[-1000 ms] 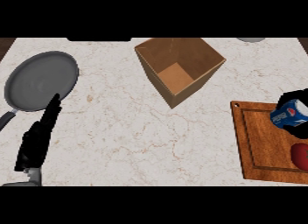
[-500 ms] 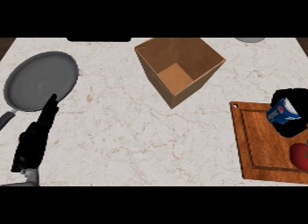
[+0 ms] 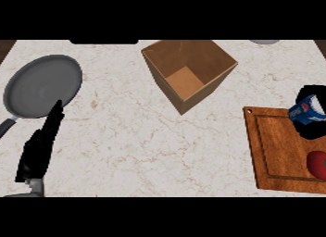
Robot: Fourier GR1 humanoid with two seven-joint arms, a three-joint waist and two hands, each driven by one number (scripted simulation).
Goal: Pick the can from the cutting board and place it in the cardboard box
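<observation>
A blue and white can (image 3: pixel 304 111) sits tilted at the far end of the wooden cutting board (image 3: pixel 282 152) on the right. My right hand (image 3: pixel 321 126) is curled round the can, black fingers showing above and below it. The open cardboard box (image 3: pixel 188 72) stands at the back centre, left of the board. My left hand (image 3: pixel 42 141) rests open at the lower left, fingers straight and pointing away, far from the can.
A grey frying pan (image 3: pixel 41 87) lies at the back left, its handle running toward the left edge. A red tomato (image 3: pixel 323 165) lies on the near part of the cutting board. A grey round object (image 3: pixel 264 41) shows at the back right edge.
The can and my right hand have shifted slightly toward the back of the board. The left hand has not moved.
</observation>
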